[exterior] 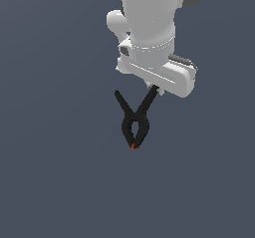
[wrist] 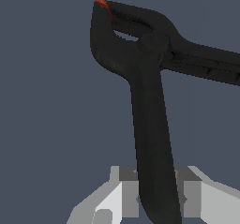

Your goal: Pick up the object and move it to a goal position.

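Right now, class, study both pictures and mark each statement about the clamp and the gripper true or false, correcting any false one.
1. The gripper grips one handle of the spring clamp. True.
2. The clamp's jaw tips are blue. False: red-orange.
3. In the exterior view the clamp hangs with its tips pointing down. True.
4. Both handles sit between the fingers. False: the other handle sticks out free.

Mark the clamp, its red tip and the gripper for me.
spring clamp (exterior: 135, 125): exterior view, on the black body near the pivot.
red tip (wrist: 101, 3): wrist view, on the jaw end.
gripper (wrist: 157, 197): wrist view, between the fingertips, closed on one handle.
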You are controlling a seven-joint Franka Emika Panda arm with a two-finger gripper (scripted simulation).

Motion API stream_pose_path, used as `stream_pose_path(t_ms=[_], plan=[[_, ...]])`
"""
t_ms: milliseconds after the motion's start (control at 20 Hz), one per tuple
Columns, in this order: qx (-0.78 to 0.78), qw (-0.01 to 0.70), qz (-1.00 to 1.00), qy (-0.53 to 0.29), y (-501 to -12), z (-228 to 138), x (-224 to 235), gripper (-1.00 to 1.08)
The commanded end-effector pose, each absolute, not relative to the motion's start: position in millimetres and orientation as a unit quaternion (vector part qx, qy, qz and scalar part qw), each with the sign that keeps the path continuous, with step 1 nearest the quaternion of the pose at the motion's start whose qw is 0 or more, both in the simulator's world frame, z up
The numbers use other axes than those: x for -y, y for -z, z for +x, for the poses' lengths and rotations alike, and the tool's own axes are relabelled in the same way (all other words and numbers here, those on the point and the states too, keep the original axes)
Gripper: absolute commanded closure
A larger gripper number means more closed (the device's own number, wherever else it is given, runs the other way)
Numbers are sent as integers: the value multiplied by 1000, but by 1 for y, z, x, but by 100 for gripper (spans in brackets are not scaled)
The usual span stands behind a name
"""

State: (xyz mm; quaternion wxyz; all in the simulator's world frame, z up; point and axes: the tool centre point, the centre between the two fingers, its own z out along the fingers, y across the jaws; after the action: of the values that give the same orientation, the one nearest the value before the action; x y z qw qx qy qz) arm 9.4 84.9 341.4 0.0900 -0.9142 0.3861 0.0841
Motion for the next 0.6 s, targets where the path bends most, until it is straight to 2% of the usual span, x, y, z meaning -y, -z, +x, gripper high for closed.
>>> stream_pose_path(t_ms=[0,550], plan=[[-386,91,-914,-83,-354,14,-83,108],[-385,91,-914,-83,-372,22,-79,108]])
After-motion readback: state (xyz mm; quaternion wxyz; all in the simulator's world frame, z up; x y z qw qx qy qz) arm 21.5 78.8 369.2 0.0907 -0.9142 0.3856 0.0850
